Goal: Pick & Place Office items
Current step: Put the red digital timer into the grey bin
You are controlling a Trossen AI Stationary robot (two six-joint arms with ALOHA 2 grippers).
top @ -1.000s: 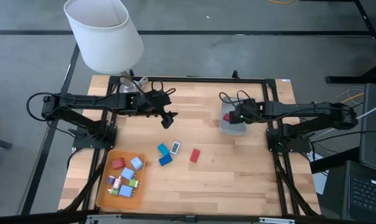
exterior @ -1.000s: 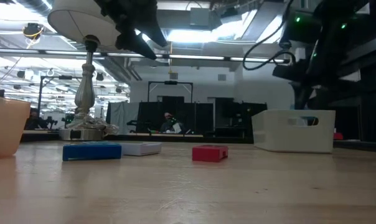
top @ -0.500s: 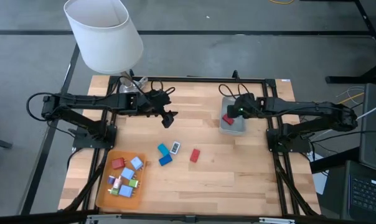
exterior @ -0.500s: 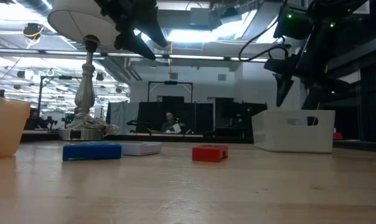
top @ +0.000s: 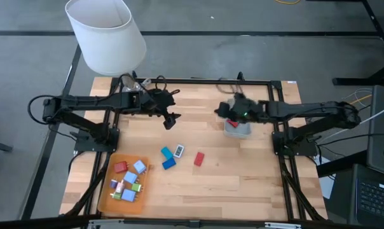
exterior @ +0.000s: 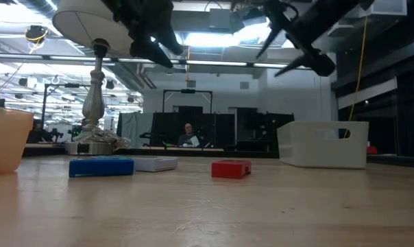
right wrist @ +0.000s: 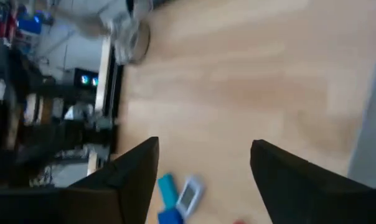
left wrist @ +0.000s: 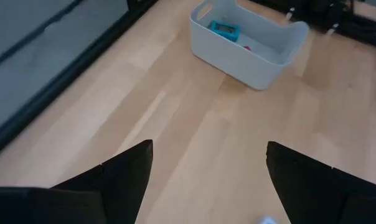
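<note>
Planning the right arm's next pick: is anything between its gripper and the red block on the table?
Nothing visible. The right gripper, open and empty, hangs at the bin's left edge. The red block lies alone on bare wood toward the front-left of it; the blue pieces sit farther left, off that line.

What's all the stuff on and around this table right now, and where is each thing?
Loose pieces: four; two blue, one pale, one red; mid-table.
Orange tray: one, near-left corner, holding a cluster of red, light blue, green and pink pieces.
Grey-blue bin: one, right side; a teal piece lies inside.
Lamp: one, white shade, far-left corner.
Person: one, seated in the room behind.
Left claw: open, empty, above the far-middle table.
Right claw: open, empty, at the bin's left edge.
</note>
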